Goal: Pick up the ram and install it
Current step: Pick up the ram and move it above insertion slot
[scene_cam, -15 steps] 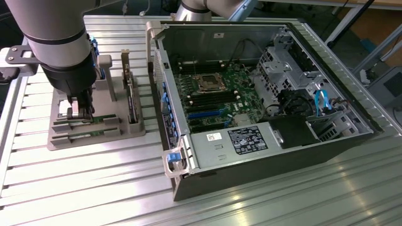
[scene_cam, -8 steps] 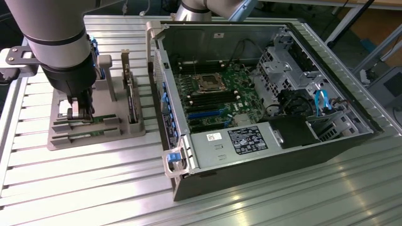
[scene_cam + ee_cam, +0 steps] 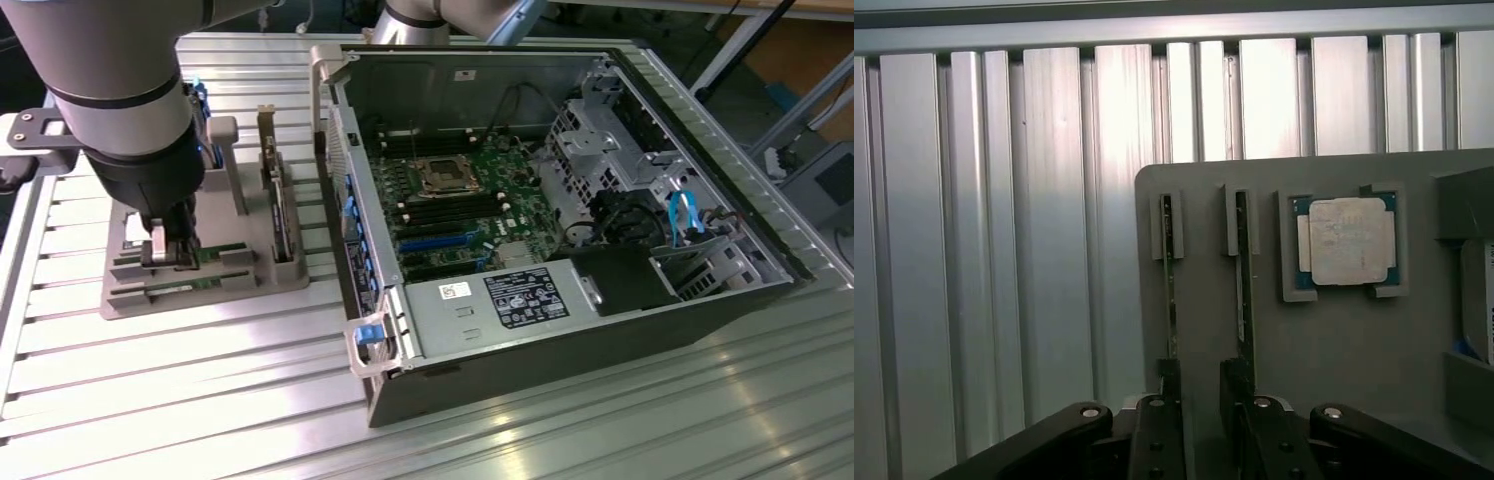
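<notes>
**A:** Where is the tool (image 3: 1202, 378), and how do its fingers stand?

**B:** It hangs straight down from the arm over a grey holder (image 3: 1204, 250), at the exterior view's left. Its two dark fingers (image 3: 1159, 440) stand a little apart. Bare grey holder shows in the gap between them, and they grip nothing.

**A:** Where is the ram?

**B:** The ram (image 3: 1242, 275), a thin green stick with a pale patch, stands on edge in a narrow slot of the holder. A second thin green stick (image 3: 1169, 275) stands in a parallel slot just beside it. Each stick runs up to one fingertip. I cannot tell whether either finger touches a stick.

**A:** What else does the holder carry?

**B:** A square silver processor chip (image 3: 1347, 240) lies flat in a pocket with raised corner pieces, just beside the ram's slot. In the exterior view a taller expansion card (image 3: 276, 205) stands upright in its own slot, on the side of the holder nearest the computer case.

**A:** And the case itself?

**B:** The computer case (image 3: 441, 400) lies on its side with the open face up. It rests on a ribbed metal surface (image 3: 200, 400), just beside the holder. Inside it is a green motherboard (image 3: 461, 205) with a square processor socket (image 3: 441, 177) and long blue slots (image 3: 430, 243). A power supply (image 3: 534, 295) with a white label sits at the near end, and a metal drive cage (image 3: 587, 140) at the far corner. Blue cables (image 3: 683, 215) are at the exterior view's right.
</notes>
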Controlling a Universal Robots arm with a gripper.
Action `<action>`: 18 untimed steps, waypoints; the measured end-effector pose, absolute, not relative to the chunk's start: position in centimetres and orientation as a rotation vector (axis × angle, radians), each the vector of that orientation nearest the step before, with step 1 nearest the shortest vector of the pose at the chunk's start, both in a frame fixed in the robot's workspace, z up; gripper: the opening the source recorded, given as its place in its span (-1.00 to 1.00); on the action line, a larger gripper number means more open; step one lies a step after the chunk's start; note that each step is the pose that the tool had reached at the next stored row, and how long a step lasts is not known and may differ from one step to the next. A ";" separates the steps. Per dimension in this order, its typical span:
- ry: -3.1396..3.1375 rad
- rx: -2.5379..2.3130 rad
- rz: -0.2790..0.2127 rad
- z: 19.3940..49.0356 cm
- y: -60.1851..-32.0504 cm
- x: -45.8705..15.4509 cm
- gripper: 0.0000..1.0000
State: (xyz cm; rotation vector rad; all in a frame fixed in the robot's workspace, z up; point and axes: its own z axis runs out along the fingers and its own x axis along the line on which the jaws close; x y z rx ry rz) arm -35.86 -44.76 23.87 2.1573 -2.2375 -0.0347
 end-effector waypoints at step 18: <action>-2.238 2.157 -0.035 22.8 -45.1 -35.9 -0.40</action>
